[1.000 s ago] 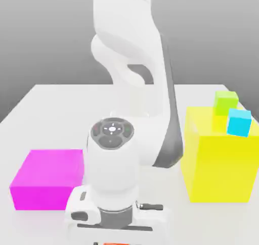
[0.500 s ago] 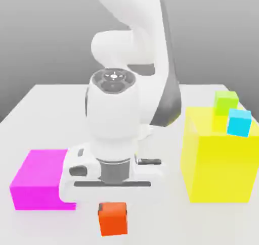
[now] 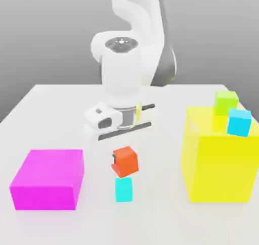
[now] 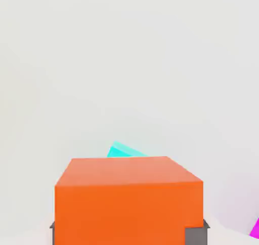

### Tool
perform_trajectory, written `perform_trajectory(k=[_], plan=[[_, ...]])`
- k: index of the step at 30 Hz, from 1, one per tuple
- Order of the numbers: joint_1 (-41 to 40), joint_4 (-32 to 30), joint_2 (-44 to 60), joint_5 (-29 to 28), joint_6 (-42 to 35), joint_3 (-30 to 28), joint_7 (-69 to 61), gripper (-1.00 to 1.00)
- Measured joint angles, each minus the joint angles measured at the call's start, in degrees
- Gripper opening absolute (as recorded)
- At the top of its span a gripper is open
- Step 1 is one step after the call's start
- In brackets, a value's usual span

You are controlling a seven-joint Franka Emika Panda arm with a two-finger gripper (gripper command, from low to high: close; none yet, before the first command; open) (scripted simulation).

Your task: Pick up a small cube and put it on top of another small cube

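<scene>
Orange cube, turquoise cube, two big blocks

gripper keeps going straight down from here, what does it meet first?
Probably the turquoise cube: the gripper, shut on the orange cube, points down with that cube just above the turquoise one. Exact alignment in depth is unclear.
</scene>
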Motion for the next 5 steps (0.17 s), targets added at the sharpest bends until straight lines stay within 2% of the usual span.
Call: perform_trajectory(k=[3,4,5], plan=[[0.46,0.12,5.77,1.47,5.62,-0.10,-1.05,-1.00],[0.39,0.15,7.40,1.83,7.21,0.11,-1.31,1.00],[0.53,0.15,7.40,1.83,7.21,0.12,-1.30,1.00]])
